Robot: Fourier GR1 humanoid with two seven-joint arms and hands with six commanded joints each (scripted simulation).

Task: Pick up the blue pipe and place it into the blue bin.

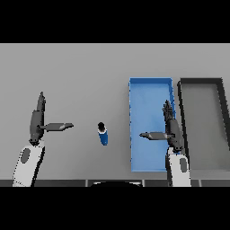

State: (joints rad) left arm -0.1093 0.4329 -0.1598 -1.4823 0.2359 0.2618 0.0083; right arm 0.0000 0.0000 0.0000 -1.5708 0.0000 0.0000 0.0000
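Note:
The blue pipe [103,134], short with a dark end toward the far side, lies on the grey table between my two hands. The blue bin [137,96] stands to its right, long and rectangular, with nothing seen inside. My right hand [171,130] hovers over the bin's right half, fingers straight and thumb pointing left, holding nothing. My left hand [37,121] is at the left of the table, open too, its thumb pointing right toward the pipe but well short of it.
A dark-rimmed grey bin [222,112] stands directly right of the blue bin, close to my right forearm. The grey table [81,72] stretches away behind the pipe and both hands.

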